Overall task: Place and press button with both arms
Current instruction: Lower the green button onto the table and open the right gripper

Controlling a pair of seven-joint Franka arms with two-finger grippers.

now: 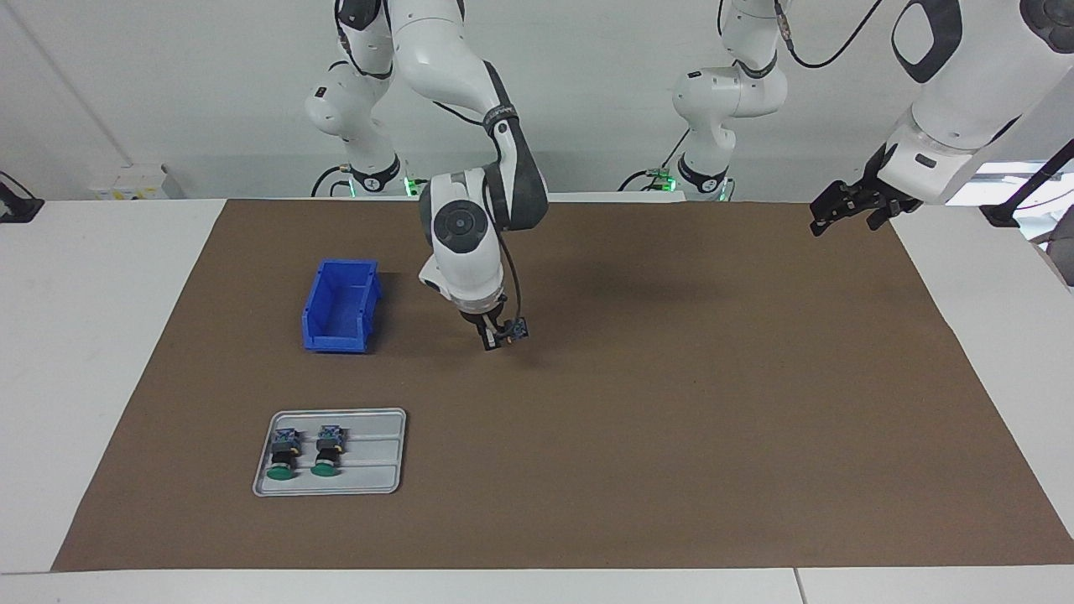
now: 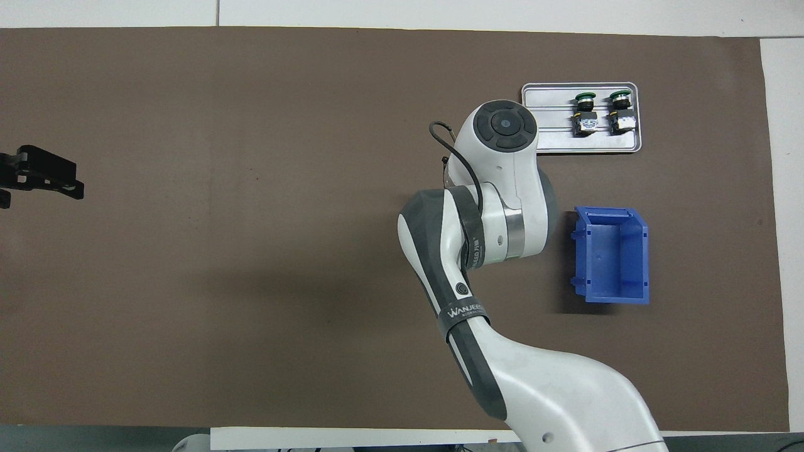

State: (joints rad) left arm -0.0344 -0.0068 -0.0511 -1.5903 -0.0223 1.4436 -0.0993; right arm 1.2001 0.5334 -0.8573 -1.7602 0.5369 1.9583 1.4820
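Observation:
My right gripper (image 1: 493,339) points down over the middle of the brown mat, shut on a button (image 1: 514,330). The button's blue-grey terminal block sticks out sideways from the fingers, and its green cap is hidden. It hangs low over the mat, beside the blue bin (image 1: 340,307). In the overhead view the right arm's wrist covers both this gripper and the button. My left gripper (image 1: 844,218) (image 2: 38,187) waits open and empty, raised over the mat's edge at the left arm's end of the table.
A grey tray (image 1: 377,457) (image 2: 546,119) holds two more green-capped buttons (image 1: 284,453) (image 1: 327,451), farther from the robots than the empty blue bin (image 2: 612,254). The brown mat (image 1: 671,403) covers most of the white table.

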